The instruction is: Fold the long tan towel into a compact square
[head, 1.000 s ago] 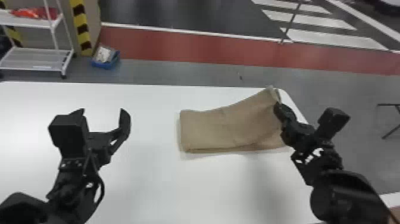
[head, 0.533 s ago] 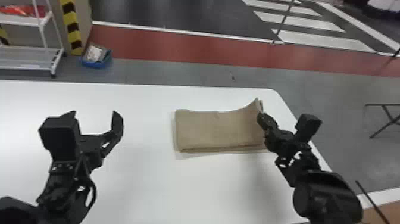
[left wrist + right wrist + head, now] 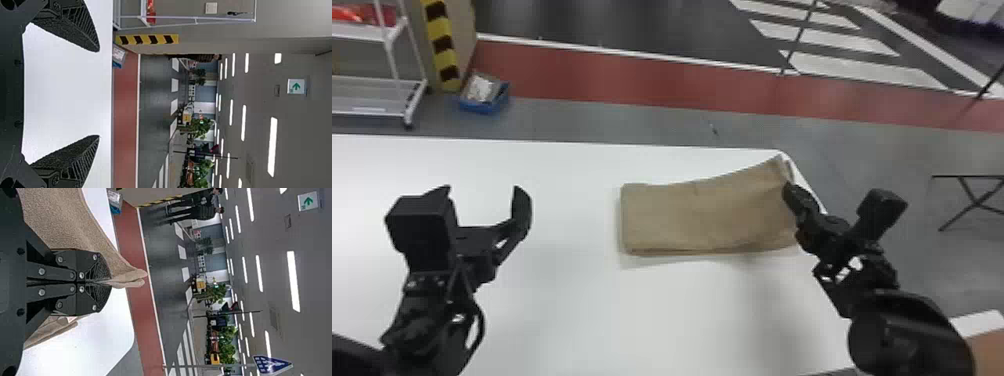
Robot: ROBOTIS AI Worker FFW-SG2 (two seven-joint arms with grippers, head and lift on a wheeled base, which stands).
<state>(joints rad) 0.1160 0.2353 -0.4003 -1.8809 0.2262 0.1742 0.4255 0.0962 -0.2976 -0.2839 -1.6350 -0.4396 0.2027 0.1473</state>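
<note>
**Keep It Low**

My black two-fingered right gripper (image 3: 103, 282) pinched the raised end of the folded tan fabric towel (image 3: 702, 215) above the white table (image 3: 582, 310); the black left gripper (image 3: 98, 93) stood wide. I judged a slow, low carry would keep layers aligned.

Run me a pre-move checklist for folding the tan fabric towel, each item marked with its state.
1. Black two-fingered right gripper shut on the towel's right end: ok.
2. Black two-fingered left gripper open and empty: ok.
3. Towel's left end lying on the smooth white table: ok.
4. Towel folded into a compact square: not ok, it is oblong.
5. Hidden underside free of creases: cannot tell.
</note>
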